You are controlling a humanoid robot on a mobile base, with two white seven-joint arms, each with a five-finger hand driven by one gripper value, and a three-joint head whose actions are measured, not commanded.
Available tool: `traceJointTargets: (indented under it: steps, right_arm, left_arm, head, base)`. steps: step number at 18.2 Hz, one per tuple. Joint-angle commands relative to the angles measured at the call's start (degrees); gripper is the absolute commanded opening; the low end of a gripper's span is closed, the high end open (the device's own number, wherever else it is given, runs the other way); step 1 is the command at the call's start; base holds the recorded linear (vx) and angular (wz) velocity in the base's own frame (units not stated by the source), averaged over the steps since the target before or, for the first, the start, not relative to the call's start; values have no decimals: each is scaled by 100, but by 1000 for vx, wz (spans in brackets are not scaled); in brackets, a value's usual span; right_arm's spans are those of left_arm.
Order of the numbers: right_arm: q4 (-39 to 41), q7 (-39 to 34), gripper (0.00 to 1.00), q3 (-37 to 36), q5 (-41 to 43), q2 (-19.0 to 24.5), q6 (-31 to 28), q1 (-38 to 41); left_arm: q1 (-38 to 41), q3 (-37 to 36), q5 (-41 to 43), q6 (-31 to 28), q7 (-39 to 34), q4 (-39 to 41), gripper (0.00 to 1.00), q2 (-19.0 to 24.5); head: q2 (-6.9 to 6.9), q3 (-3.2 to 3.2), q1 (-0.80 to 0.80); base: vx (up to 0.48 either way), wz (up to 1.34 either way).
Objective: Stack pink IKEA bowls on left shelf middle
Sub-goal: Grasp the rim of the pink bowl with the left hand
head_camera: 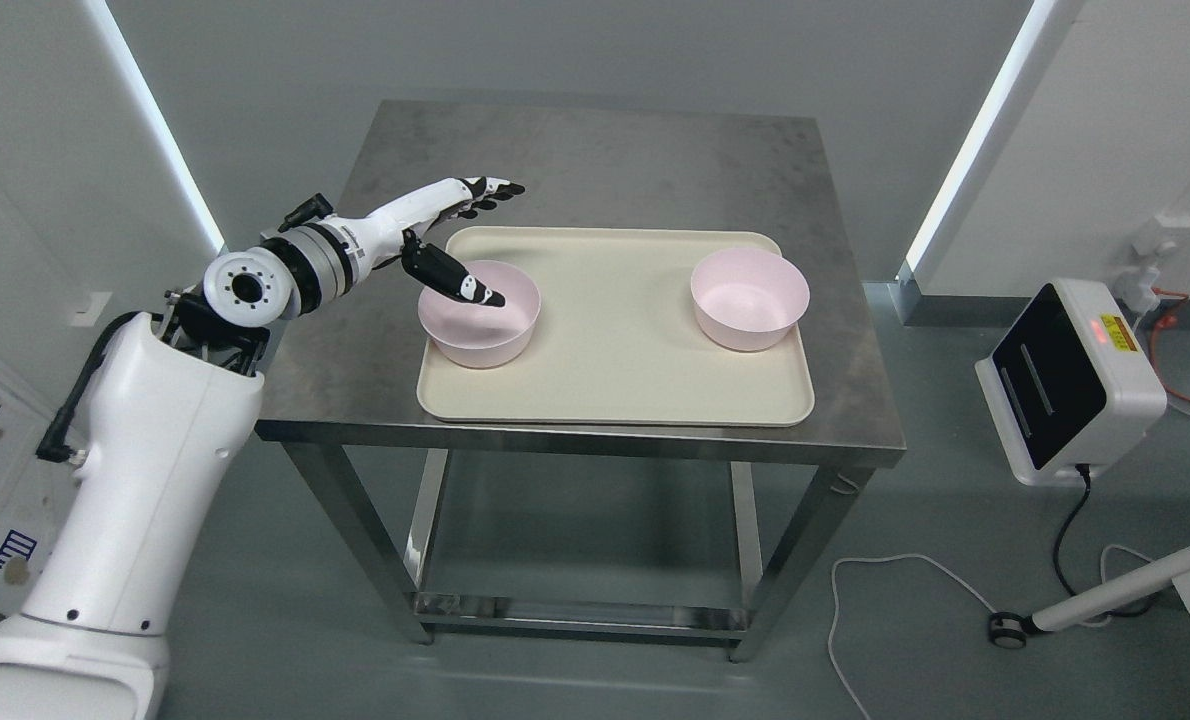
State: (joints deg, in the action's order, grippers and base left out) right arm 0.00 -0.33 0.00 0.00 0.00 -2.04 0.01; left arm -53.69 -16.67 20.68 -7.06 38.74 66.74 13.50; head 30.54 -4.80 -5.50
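The left hand (445, 235) is released, thumb above the near pink bowl (479, 312); a weak pinch may tip it on the tray (615, 385).

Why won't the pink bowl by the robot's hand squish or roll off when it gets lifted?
The left pink bowl looks like stiff, thin plastic, so it probably keeps its shape and feels light. It sits upright on the tray, so rolling seems unlikely. Its smooth wall might slip; the left hand has its thumb over the rim, fingers spread.
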Motion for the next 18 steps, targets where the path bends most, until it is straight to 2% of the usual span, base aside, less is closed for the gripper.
traceJointTargets:
  steps: [1, 8, 14, 18]
  right_arm:
    - [193, -2, 100, -61, 0, -100, 1, 8]
    - [193, -2, 100, -61, 0, -100, 1, 8]
    - [193, -2, 100, -61, 0, -100, 1, 8]
    - [193, -2, 100, -61, 0, -100, 1, 8]
  left_arm:
    - [-335, -715, 305, -58, 81, -732, 89, -550]
    - [-485, -645, 1166, 47, 81, -1304, 86, -497]
    - [-485, -530, 1175, 38, 28, -1347, 67, -453]
    - [-485, -504, 1184, 30, 28, -1426, 60, -462]
  head:
    - [0, 0, 0]
    - [0, 0, 0]
    - [0, 0, 0]
    - [0, 0, 0]
  base:
    - [0, 0]
    - [0, 0]
    - [0, 0]
    - [0, 0]
